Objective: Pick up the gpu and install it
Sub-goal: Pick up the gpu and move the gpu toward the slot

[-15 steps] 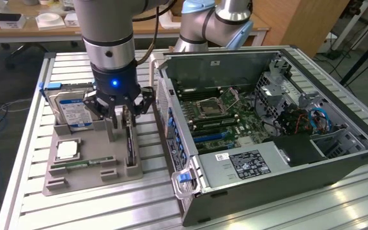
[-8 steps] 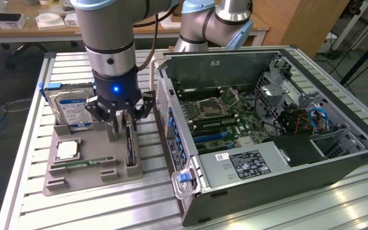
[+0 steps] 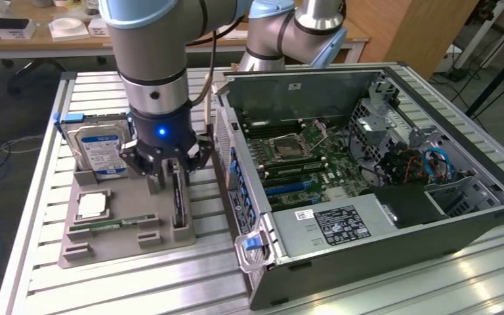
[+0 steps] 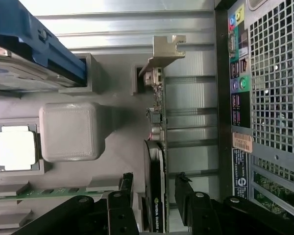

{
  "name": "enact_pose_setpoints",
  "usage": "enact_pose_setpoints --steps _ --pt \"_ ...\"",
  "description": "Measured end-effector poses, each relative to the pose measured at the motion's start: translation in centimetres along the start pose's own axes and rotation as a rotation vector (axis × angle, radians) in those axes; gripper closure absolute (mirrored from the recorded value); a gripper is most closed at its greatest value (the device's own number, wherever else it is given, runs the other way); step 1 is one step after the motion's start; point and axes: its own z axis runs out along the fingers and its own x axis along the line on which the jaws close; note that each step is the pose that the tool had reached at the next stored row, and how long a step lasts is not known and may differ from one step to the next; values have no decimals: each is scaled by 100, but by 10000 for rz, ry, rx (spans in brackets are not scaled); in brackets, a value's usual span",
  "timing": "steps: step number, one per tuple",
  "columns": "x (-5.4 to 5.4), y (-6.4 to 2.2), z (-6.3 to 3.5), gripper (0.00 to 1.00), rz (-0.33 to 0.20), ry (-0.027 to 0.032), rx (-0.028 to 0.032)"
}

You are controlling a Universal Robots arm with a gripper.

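The gpu [image 3: 178, 197] stands on its long edge in a slot of the grey holder tray [image 3: 116, 246], at the tray's side nearest the computer case. In the wrist view the gpu [image 4: 157, 147] shows edge-on, a thin dark card with a silver metal end bracket [image 4: 162, 54] at its far end. My gripper [image 3: 166, 172] hangs straight over it, open, with one black finger [image 4: 127, 196] on each side of the card [image 4: 185, 198] and a gap between each finger and the card. Nothing is gripped.
The open computer case [image 3: 366, 177] lies at the exterior view's right, its motherboard [image 3: 309, 161] exposed. The tray also holds a silver hard drive [image 3: 99, 149] with a blue label, a processor [image 3: 92, 205] and a green memory stick [image 3: 112, 225]. Slatted metal table [image 3: 147, 289] beneath.
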Motion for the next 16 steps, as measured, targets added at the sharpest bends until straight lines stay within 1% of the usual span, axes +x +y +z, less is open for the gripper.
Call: enact_pose_setpoints --steps 4,10,16 --pt "-44 -13 60 53 -2 -6 16" --pt "-41 -16 137 53 0 -27 19" --pt "-14 -18 157 53 15 -31 19"
